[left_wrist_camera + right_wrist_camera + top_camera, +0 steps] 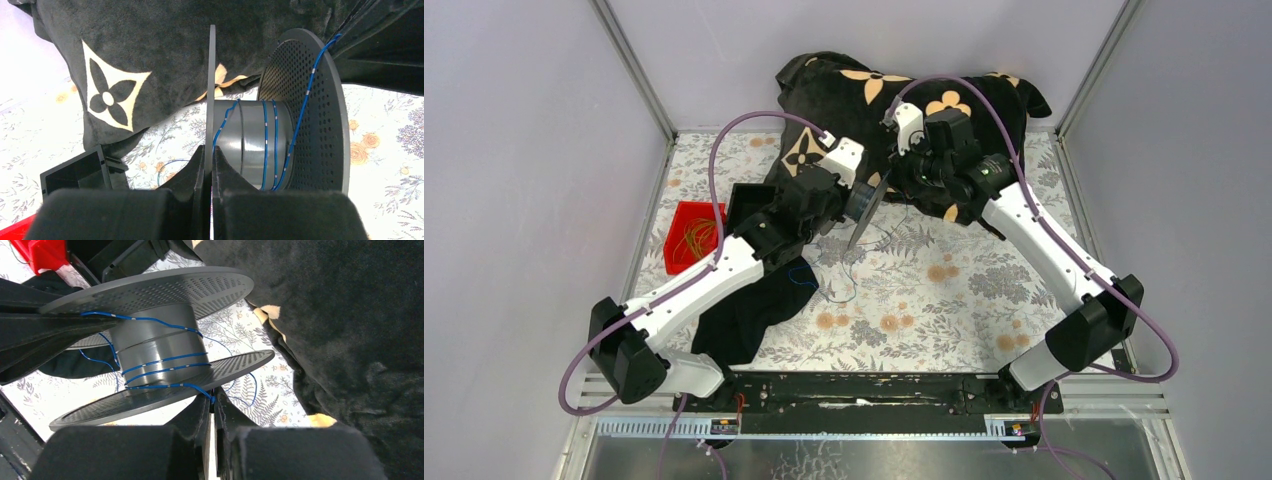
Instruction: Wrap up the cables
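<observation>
A black disc-shaped spool hangs above the flowered table between both arms. My left gripper is shut on the thin edge of one flange, which stands pinched between its fingers. A few turns of the thin blue cables lie round the grey core. In the right wrist view the spool is tilted, and my right gripper is shut on the blue cable right at the lower flange's rim. Slack cable trails on the table under the spool.
A black cloth with beige flower shapes is heaped at the back. More dark cloth lies under the left arm. A red tray with orange wire sits at the left, beside an open black box. Metal frame posts bound the table.
</observation>
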Controlling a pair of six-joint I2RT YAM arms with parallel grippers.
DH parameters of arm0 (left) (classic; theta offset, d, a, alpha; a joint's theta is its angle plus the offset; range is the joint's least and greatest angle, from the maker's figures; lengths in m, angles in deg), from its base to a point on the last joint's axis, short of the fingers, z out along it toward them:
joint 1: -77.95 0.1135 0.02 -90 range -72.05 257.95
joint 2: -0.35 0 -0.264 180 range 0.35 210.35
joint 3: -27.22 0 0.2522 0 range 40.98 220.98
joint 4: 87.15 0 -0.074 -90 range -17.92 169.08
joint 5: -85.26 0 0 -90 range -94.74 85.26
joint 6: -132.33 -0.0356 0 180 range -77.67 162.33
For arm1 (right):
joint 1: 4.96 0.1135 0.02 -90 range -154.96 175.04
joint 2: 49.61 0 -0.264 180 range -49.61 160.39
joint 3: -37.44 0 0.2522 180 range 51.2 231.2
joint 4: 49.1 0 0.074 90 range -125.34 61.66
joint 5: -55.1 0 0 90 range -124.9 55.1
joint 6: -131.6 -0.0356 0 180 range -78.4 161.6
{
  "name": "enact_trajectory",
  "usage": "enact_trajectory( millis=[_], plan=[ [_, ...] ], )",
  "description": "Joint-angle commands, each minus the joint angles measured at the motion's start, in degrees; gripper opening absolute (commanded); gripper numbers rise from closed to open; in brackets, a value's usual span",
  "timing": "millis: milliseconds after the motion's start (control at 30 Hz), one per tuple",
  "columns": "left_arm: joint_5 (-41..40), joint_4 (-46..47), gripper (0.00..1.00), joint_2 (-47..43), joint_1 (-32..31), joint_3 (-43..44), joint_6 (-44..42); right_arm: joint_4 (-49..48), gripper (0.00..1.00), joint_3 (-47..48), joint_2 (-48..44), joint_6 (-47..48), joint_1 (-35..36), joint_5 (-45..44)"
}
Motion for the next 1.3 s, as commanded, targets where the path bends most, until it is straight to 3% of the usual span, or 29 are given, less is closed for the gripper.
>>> enact_trajectory(
  millis=[0, 600, 1000, 1267],
  plan=[
    [2.1, 3.9, 0.0, -3.1, 0.2, 0.1, -0.3, -2.6, 0.09, 3.1, 0.2, 1.5, -0.9, -5.8],
    [5.4, 2.3, 0.0, -3.8, 0.2, 1.1, 1.1, -2.0, 0.34, 3.5, 3.5, -0.1, -9.2, 1.1],
    [8.3, 0.1, 0.0, -3.2, 2.1, 4.8, 4.3, -3.2, 0.58, -6.4, 1.6, 0.3, -15.8, 14.1],
    [12.7, -1.8, 0.0, -3.0, 5.2, 7.2, 7.1, -5.6, 0.65, -12.4, 0.8, 0.2, -19.5, 19.1]
  ],
)
